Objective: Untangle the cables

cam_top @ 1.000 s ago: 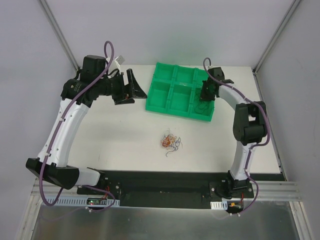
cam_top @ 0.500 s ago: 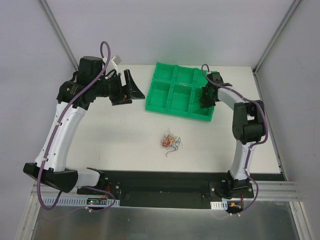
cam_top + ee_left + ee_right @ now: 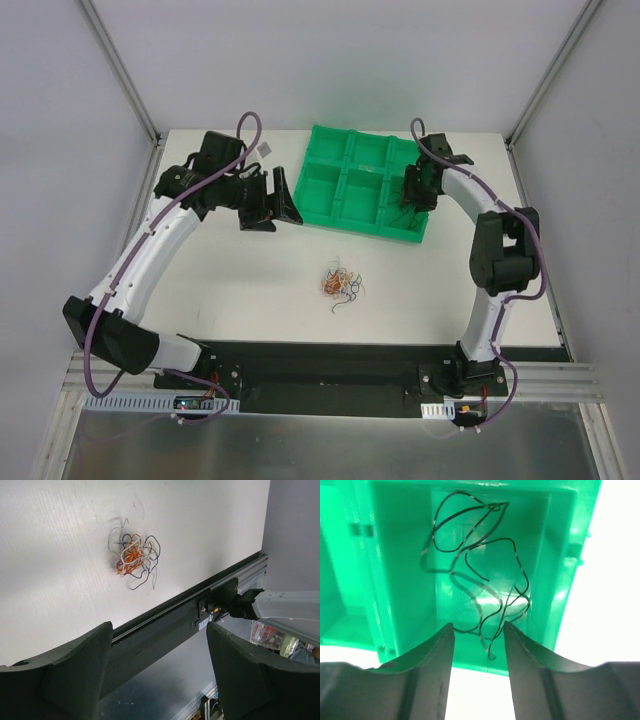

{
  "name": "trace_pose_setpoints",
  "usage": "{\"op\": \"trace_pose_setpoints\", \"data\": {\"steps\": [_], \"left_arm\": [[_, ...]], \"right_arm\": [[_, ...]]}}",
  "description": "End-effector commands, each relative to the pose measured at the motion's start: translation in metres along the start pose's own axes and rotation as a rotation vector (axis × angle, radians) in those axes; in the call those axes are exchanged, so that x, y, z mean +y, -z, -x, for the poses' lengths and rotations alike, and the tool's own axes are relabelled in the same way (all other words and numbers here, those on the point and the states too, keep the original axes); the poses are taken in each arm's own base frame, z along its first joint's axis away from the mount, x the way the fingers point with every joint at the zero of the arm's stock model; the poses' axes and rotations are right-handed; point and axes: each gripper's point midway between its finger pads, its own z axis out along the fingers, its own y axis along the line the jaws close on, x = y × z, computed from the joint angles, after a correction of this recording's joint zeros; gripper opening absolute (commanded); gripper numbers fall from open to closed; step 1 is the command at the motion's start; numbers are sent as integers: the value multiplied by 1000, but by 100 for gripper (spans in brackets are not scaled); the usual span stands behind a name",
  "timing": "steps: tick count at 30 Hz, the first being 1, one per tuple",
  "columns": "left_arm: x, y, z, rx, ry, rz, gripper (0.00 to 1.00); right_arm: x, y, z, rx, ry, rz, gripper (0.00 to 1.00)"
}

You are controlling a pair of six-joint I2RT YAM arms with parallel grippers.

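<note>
A small tangle of thin red, orange, white and dark cables [image 3: 339, 283] lies on the white table; in the left wrist view the tangle [image 3: 134, 555] sits well above my open fingers. My left gripper [image 3: 283, 199] is open and empty, left of the green tray [image 3: 325, 204] and well behind the tangle. My right gripper [image 3: 413, 189] hovers over the tray's front right compartment, open with nothing between the fingers. In the right wrist view black cables [image 3: 480, 570] lie loose in that compartment [image 3: 390, 570], beyond my gripper [image 3: 479, 632].
The green tray has several compartments and stands at the back centre-right. A black rail [image 3: 330, 358] runs along the table's near edge. Grey walls enclose the table on the left, back and right.
My left arm has swung right and forward, bringing its gripper close to the tray's left edge. My right gripper has shifted slightly over the tray's front right compartment. The tangle has not moved.
</note>
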Motion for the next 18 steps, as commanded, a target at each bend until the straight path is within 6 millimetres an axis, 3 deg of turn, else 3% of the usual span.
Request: {"op": "trace_pose_setpoints", "data": {"steps": [1, 6, 8, 10, 14, 18], "left_arm": [[1, -20, -3, 6, -75, 4, 75], [13, -55, -14, 97, -69, 7, 74], [21, -72, -21, 147, -62, 14, 71], [31, -89, -27, 179, -58, 27, 66], [41, -118, -31, 214, -39, 6, 61], [50, -144, -36, 284, -10, 7, 57]], "right_arm": [[8, 56, 4, -59, 4, 29, 50], [10, 91, -9, -77, 44, 41, 55], [23, 101, -23, -74, 91, 99, 55], [48, 102, -48, -45, 139, 214, 56], [107, 102, -126, 86, 250, 497, 56], [135, 104, -184, 146, 375, 579, 56]]}}
